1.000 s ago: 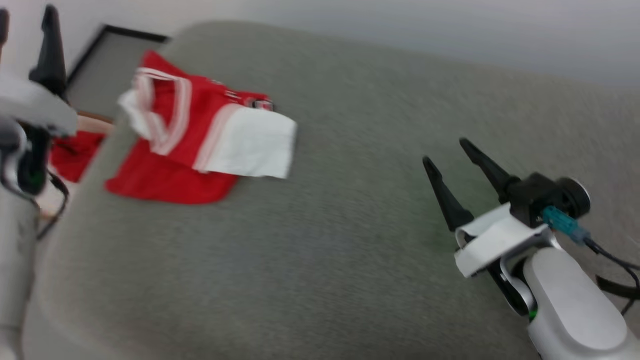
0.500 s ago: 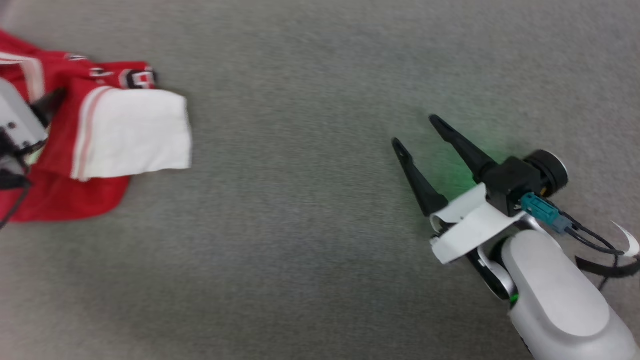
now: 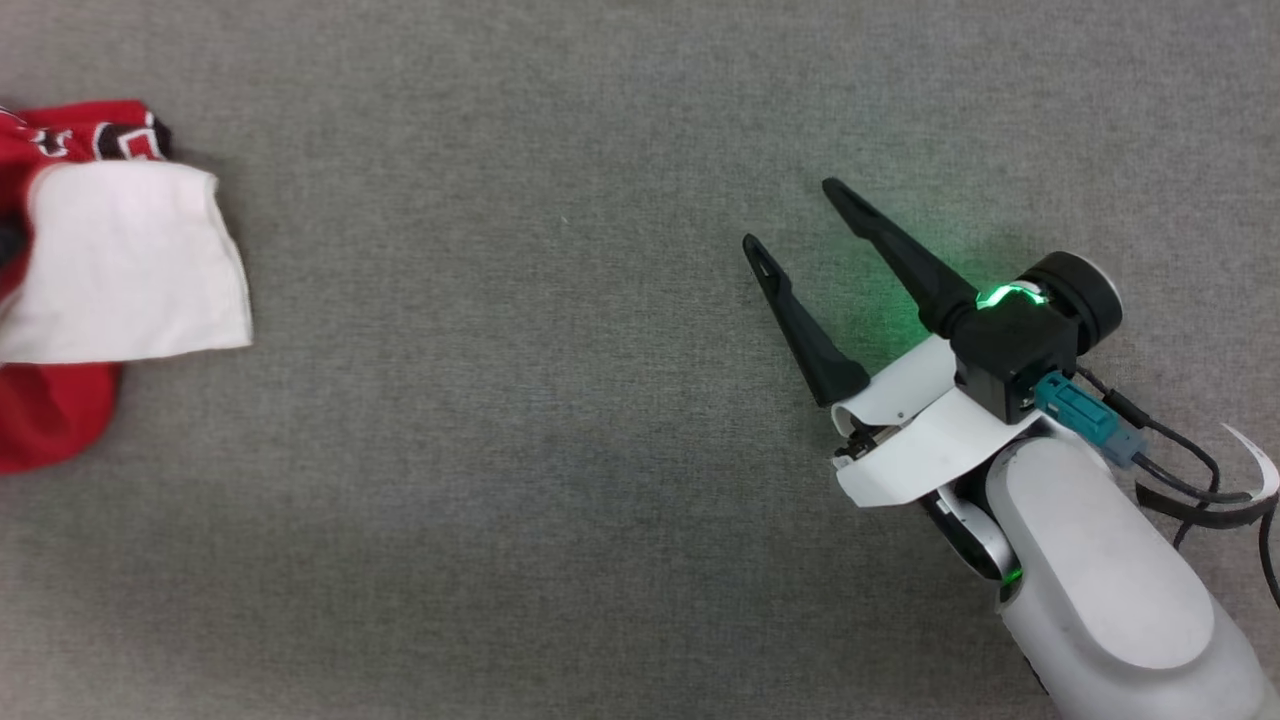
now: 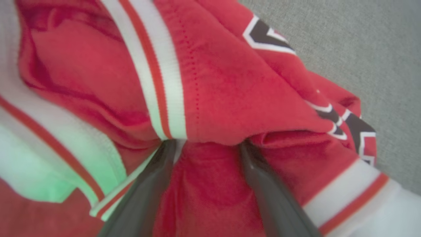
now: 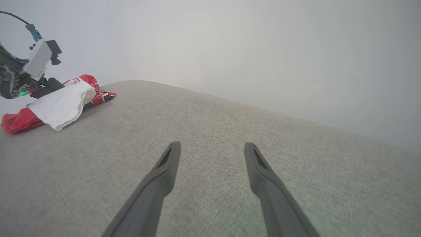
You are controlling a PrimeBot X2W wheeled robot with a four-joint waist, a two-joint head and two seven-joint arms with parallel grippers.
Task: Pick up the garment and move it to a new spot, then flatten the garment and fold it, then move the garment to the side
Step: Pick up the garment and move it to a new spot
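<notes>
On grey surface [image 3: 560,450]: left gripper [image 4: 206,144] splayed, tips under garment [image 4: 230,82]; right gripper [image 3: 790,214] splayed.

**Count of things, by kind.**

- Garment [image 3: 60,410]: one, a red jersey-style shirt at 9 o'clock in the head view.
  - One white sleeve [image 3: 130,265] lies uppermost.
- Hands: two.
  - Right hand [image 3: 790,215]: one, at 4 o'clock in the head view, bearing two long dark fingers [image 3: 805,335].
  - Left hand [image 4: 207,144]: one, bearing two dark fingers [image 4: 144,197] that rise from 6 o'clock in the left wrist view.
  - Fingers in all: four.
- Green lit ring [image 3: 1010,295]: one, on the right wrist.
- Teal connectors [image 3: 1080,415]: two, one on each hand.
- Grey upholstered surface [image 3: 560,450]: one.
- Pale wall [image 5: 263,49]: one, at 12 o'clock in the right wrist view.
</notes>
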